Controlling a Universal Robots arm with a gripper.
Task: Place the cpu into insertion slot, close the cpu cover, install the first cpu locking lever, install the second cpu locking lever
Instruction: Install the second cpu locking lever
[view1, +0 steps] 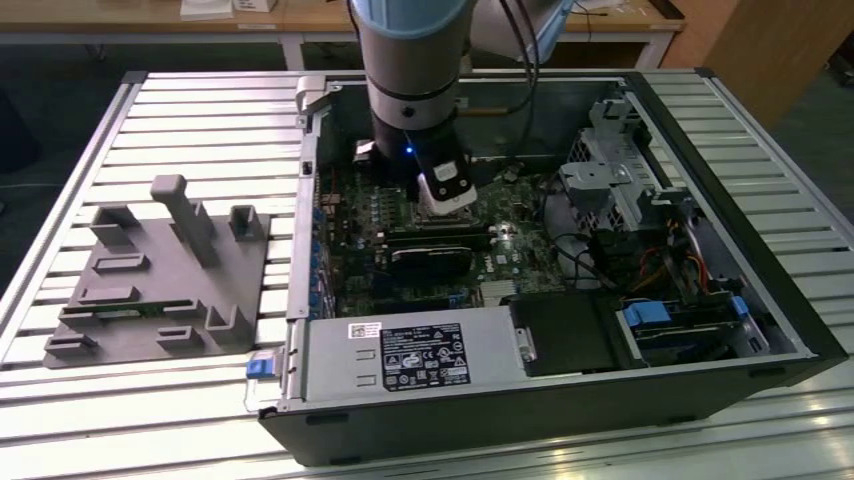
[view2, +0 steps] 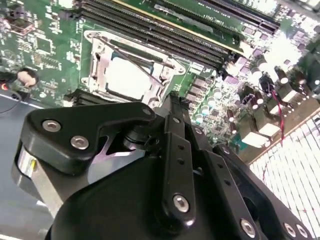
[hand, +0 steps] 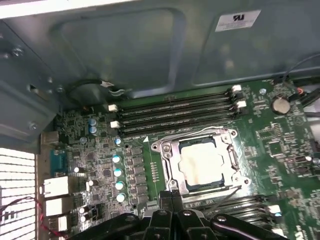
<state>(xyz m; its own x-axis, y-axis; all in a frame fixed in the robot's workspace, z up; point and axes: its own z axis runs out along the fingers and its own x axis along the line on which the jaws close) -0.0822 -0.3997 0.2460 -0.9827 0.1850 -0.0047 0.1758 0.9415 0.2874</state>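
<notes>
The cpu (hand: 202, 162), with its pale silvery top, lies in the insertion slot (hand: 235, 167) on the green motherboard. The cpu cover (hand: 172, 165) lies flat around it. One wire lever (hand: 192, 136) runs along the socket's far edge. A second thin wire lever (hand: 222, 199) slants loose at the near edge and crosses over the cpu (view2: 127, 75) in the second wrist view. My gripper (hand: 171, 196) is shut with nothing between its fingers, its tips just off the socket's near edge. In the exterior view my gripper (view1: 447, 208) reaches down into the open computer case and hides the socket.
Long black memory slots (hand: 175, 107) flank the socket, with the case wall (hand: 150, 45) behind. A black card (view1: 430, 262) and the grey power-supply box (view1: 414, 355) lie nearer the case front, with a drive cage (view1: 607, 190) on the exterior view's right. A grey fixture (view1: 160, 275) sits beside the case.
</notes>
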